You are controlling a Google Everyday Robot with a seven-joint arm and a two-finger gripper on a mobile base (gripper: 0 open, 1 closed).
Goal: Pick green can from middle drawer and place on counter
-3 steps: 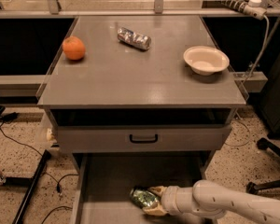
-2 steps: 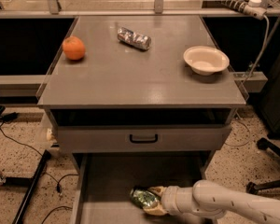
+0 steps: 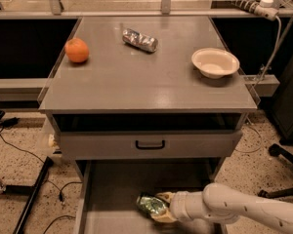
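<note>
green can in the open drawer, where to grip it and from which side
Probably across its wrinkly body, from the picture's right, where the gripper sits against the green can in the middle drawer. The can seems to lie on its side, so its narrow width fits that approach; the drawer front above crowds the back.

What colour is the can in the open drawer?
Shiny green can, silver glints, gripped by the tool in the middle drawer; camera view.

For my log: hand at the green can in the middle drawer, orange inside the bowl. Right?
No: camera view shows the orange on the counter, apart from the bowl. The hand at the green can in the middle drawer is correct.
</note>
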